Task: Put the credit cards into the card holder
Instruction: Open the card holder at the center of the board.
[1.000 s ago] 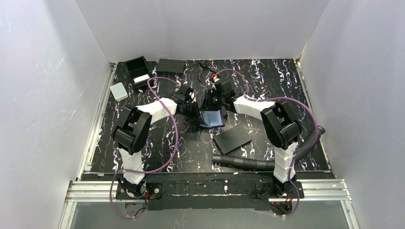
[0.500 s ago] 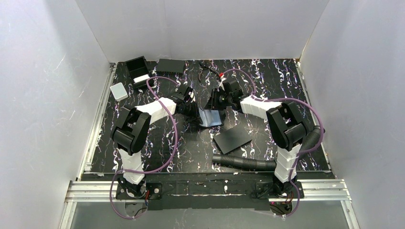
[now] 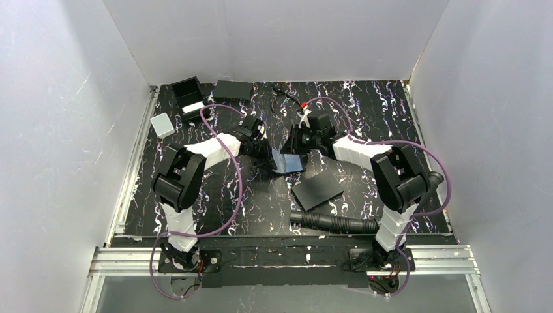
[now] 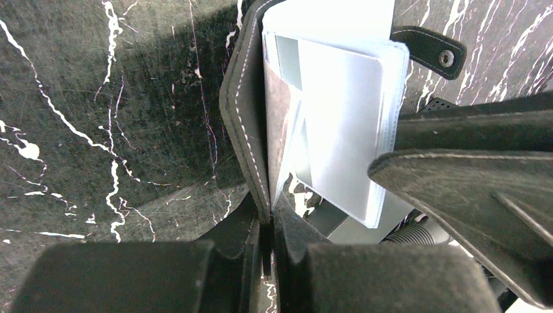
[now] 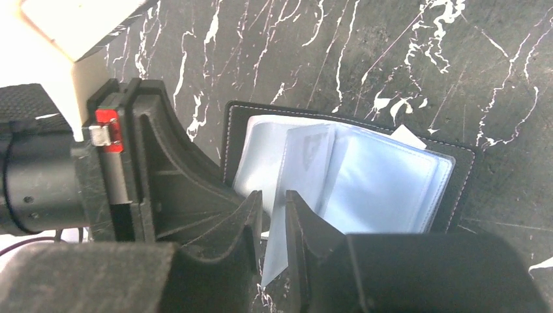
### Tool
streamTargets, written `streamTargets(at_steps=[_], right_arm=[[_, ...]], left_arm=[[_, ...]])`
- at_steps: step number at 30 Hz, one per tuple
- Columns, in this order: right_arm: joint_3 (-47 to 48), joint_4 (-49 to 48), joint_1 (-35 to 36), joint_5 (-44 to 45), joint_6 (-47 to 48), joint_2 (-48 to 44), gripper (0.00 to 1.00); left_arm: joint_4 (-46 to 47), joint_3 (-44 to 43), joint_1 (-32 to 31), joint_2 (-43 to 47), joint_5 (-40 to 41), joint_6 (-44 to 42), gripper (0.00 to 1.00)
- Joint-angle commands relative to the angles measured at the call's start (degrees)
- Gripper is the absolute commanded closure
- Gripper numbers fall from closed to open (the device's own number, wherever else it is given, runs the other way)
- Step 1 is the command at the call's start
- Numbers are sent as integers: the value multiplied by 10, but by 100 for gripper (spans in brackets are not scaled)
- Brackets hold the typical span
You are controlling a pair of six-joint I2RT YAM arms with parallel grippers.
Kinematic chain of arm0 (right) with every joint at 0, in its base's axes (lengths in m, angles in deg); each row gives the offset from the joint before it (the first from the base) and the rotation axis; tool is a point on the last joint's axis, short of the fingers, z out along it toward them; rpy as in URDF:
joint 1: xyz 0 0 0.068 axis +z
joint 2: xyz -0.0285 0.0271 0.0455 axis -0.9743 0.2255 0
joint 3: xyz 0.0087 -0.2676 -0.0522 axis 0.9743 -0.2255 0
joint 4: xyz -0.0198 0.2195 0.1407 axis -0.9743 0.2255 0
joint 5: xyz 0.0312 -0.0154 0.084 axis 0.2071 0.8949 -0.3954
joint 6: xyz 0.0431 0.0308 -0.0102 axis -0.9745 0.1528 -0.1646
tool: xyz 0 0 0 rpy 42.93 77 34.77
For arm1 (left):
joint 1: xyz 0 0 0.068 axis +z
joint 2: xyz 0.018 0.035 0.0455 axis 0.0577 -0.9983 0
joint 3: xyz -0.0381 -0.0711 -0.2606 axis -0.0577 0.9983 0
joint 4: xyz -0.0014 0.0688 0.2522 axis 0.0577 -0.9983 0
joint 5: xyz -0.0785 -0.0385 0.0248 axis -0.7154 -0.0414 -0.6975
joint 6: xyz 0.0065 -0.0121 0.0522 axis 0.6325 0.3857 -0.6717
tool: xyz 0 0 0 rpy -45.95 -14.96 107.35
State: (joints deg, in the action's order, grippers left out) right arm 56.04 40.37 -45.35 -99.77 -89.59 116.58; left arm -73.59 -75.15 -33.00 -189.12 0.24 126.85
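The card holder [image 3: 287, 160] lies open mid-table, well apart from the edges, with a pale credit card [image 5: 309, 149] in a clear sleeve [image 5: 279, 235]. The left gripper [image 4: 266, 218] is clamped tight on its cover. The right gripper [image 5: 274, 203] stands narrowly parted around that sleeve, grip unclear.

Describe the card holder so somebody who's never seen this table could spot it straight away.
Start from the black, white-veined table and go to its middle. The card holder is open there, a black stitched cover with pale, clear plastic sleeves; the plain black sheet beside it is flat with no sleeves.
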Motion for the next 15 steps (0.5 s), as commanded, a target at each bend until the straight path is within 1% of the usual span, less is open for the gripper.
streamTargets(at_steps=[1,5,10,15], right_arm=[[-11,-16,-1,-7,8,-33,73],[-19,-20,-2,-13,8,-35,73],[-23,-18,-3,-11,15,-34,78],[-31,-20,-4,-15,14,-42,88]], left_arm=[[-6,2,1,34,-4,-8,100],[-5,3,1,34,-5,-7,100],[-6,3,1,34,-6,-6,100],[-7,3,1,35,-4,-8,100]])
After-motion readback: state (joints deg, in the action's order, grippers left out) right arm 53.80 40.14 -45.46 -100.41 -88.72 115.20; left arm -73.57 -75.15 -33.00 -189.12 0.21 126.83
